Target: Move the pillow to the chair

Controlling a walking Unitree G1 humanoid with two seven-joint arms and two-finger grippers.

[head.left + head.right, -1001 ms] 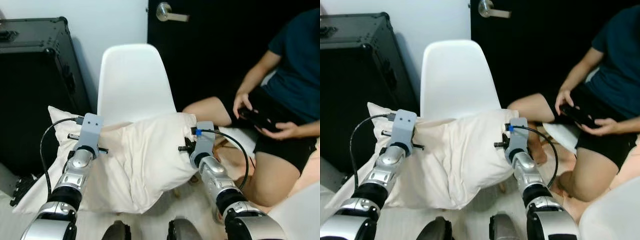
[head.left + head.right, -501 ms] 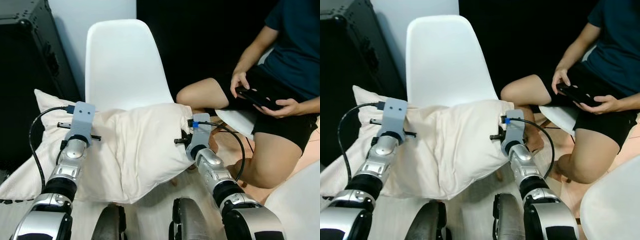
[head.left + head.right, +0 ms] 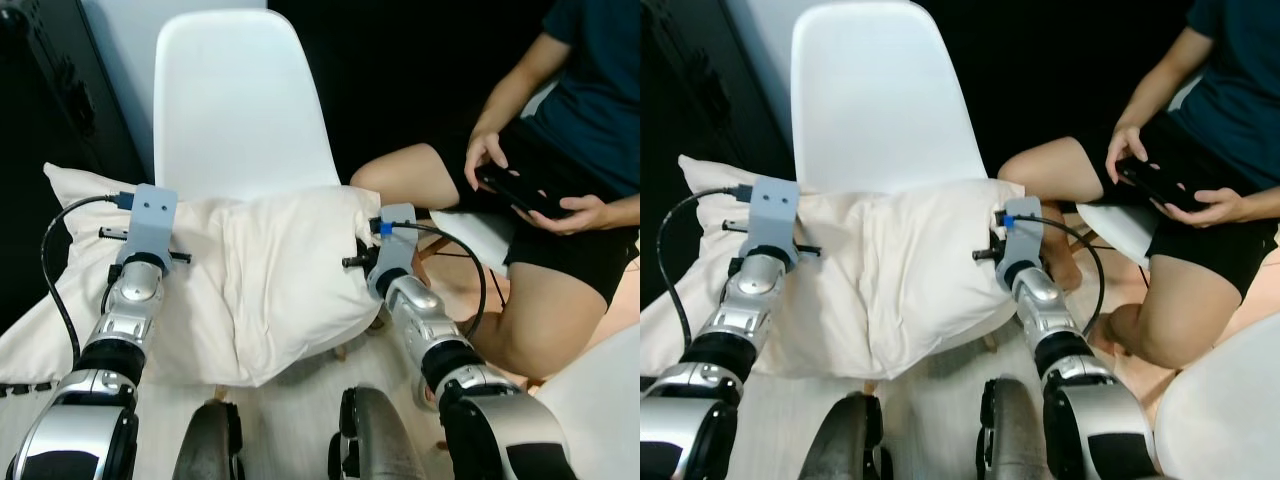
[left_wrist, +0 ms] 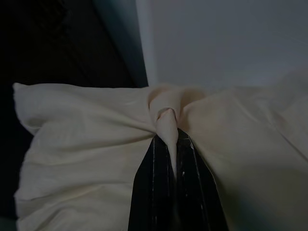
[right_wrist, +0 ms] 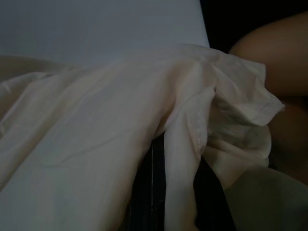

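Pillow [image 3: 270, 280], cream, held between both arms in front of the white chair [image 3: 235, 100], its far edge over the seat's front. Left end effector [image 4: 168, 139] is clamped on a bunched fold; right end effector [image 5: 166, 159] is pinched on a fold near the corner. A seated person [image 3: 560, 150] is beside the chair.

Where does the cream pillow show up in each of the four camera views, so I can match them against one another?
Left eye view: the soft cream fabric pillow spans the lower middle, held between both arms.
Right eye view: lower middle, before the chair.
Left wrist view: a bunched fold pinched in the left claw.
Right wrist view: a seam fold caught in the right claw.
Shared landmark: the white plastic chair behind the pillow.
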